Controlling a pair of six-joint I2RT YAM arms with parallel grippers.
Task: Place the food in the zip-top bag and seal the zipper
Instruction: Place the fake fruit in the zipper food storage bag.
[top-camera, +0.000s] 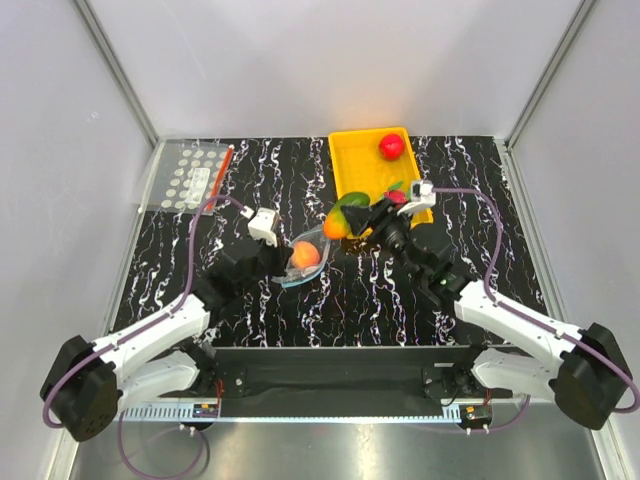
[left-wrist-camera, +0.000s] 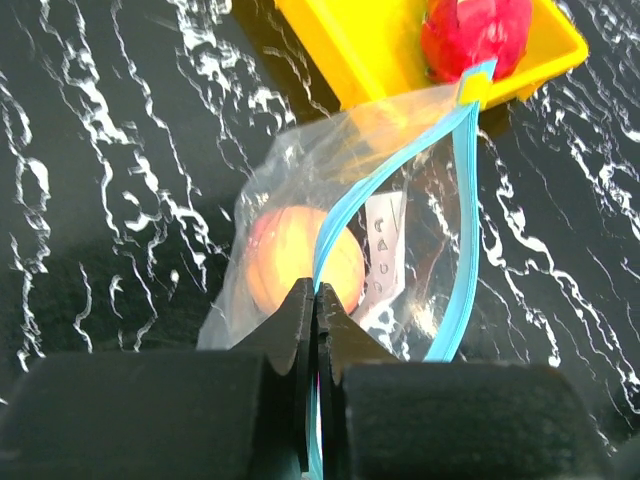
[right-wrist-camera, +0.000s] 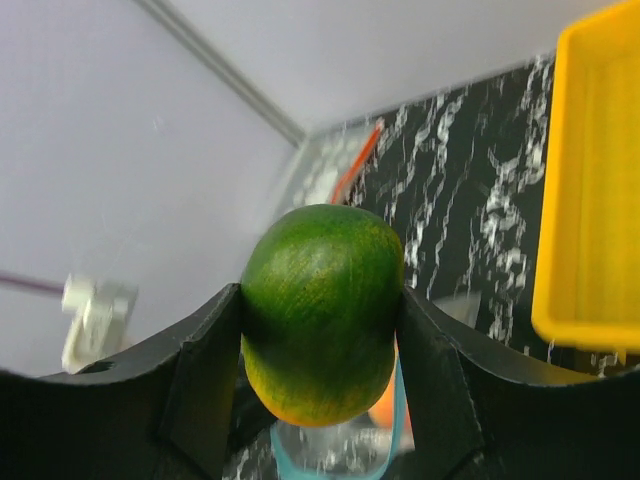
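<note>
Counting four toy fruits: one red apple (top-camera: 391, 146), one pink-red dragon fruit, one peach-orange fruit (top-camera: 305, 256), one orange-and-green fruit (top-camera: 342, 214). Two bags: one clear zip-top bag (top-camera: 318, 240), one flat white-dotted bag (top-camera: 190, 176). Just one yellow tray (top-camera: 355, 165). Two robot arms: left arm (top-camera: 150, 335), right arm (top-camera: 520, 320).

A yellow tray (top-camera: 352, 165) sits at the far edge of the table (top-camera: 350, 300), right of centre. The tabletop is black with white veining. In the far left corner lies a flat clear bag (top-camera: 188, 178) printed with white dots, with a red strip (top-camera: 222, 172) along its right side. White walls (top-camera: 330, 60) enclose three sides, joined at the corners by metal posts (top-camera: 118, 70).
</note>
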